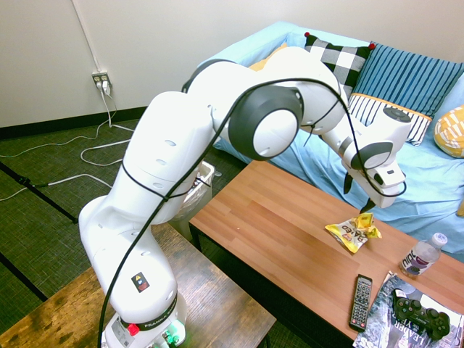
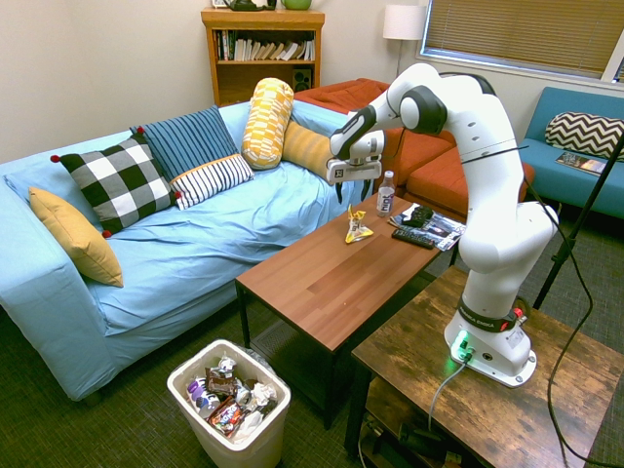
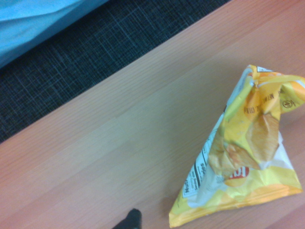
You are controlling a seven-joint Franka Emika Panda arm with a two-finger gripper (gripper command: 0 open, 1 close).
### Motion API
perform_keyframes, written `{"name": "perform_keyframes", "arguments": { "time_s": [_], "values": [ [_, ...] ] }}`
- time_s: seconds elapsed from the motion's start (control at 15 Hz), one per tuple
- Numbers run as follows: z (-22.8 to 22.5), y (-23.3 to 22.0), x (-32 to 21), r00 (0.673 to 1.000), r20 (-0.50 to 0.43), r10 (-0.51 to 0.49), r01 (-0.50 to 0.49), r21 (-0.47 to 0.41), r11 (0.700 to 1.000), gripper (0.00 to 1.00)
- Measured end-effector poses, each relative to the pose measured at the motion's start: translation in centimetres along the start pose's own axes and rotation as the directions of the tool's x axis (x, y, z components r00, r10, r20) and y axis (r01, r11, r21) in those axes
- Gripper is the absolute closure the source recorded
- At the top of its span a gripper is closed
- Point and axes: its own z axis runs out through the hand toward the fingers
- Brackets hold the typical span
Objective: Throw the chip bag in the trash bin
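Above the brown wooden surface [image 2: 312, 283], the robot's black jaws [image 2: 354, 191] stand apart, empty. Crumpled yellow-and-white foil chip bag [image 2: 358, 226] lies on it, ungrasped. Approach looks nearly done; grasp, carry and drop into the white rectangular plastic bin [image 2: 277, 426] remain.

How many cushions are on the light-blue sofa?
6 visible: black-and-white checked, plain yellow at the near end, blue striped, white striped before it, yellow-and-white patterned roll, yellow striped beside the roll. Others may be hidden.
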Motion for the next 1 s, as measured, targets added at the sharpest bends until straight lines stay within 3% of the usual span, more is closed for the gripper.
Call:
{"name": "perform_keyframes", "arguments": {
  "time_s": [0.47, 0.53, 1.0],
  "values": [
    [7.5, -1.8, 1.5, 0.999, -0.002, 0.045, -0.045, -0.067, 0.997, 0.0],
    [8.0, -1.7, 1.9, 0.998, -0.011, 0.057, -0.057, -0.073, 0.996, 1.0],
    [9.7, -1.3, 2.8, 0.997, -0.022, 0.08, -0.082, -0.1, 0.992, 1.0]
  ]
}}
